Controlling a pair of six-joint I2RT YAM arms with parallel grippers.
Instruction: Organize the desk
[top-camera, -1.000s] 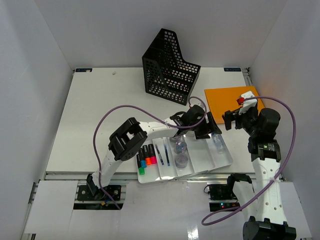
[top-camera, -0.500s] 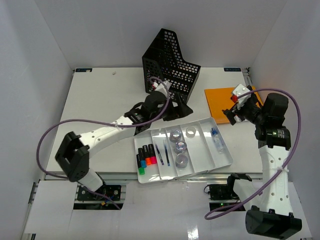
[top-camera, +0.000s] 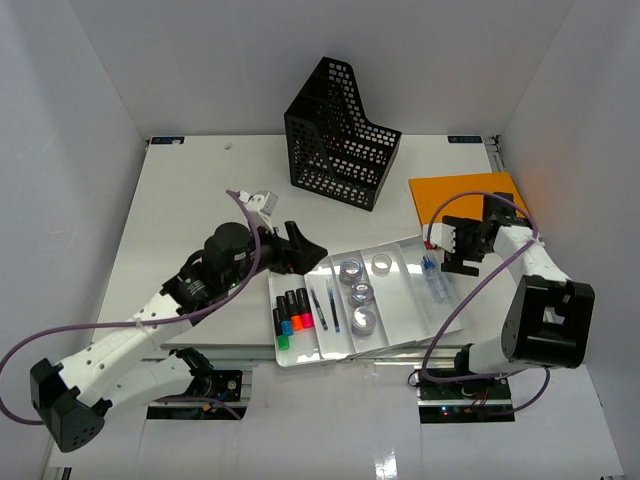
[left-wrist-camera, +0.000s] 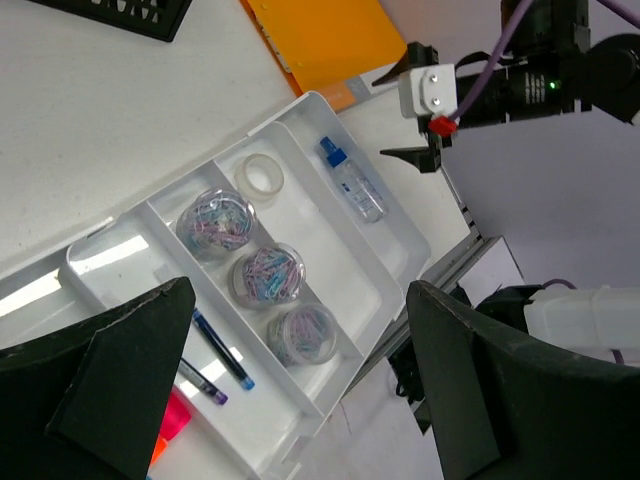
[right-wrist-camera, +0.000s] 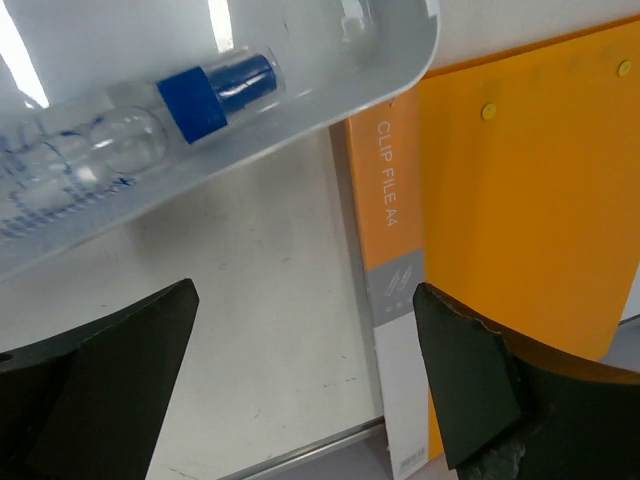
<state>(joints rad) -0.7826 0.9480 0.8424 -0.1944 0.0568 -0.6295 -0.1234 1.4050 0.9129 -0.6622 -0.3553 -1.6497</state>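
Observation:
The desk (top-camera: 190, 200) is a white tabletop. My left gripper (top-camera: 305, 247) is open and empty, hovering just left of the white compartmented tray (top-camera: 400, 330). In the left wrist view my left gripper (left-wrist-camera: 300, 290) points toward the jars of paper clips (left-wrist-camera: 268, 275). My right gripper (top-camera: 450, 247) is open and empty, low between the tray's right end and the orange clip file (top-camera: 460, 195). In the right wrist view my right gripper (right-wrist-camera: 305, 295) is over bare desk, with the clip file (right-wrist-camera: 520, 200) to the right.
The tray holds markers (top-camera: 292, 310), pens (top-camera: 325, 303), a tape roll (top-camera: 381, 264) and a small blue-capped bottle (top-camera: 435, 282). A black mesh file holder (top-camera: 340, 135) stands at the back. White walls enclose the desk, and the tray overhangs the front rail.
My left gripper pulled back from the tray, past the file holder, to the tray's left side. My right gripper came down from above the clip file to the tray's right end.

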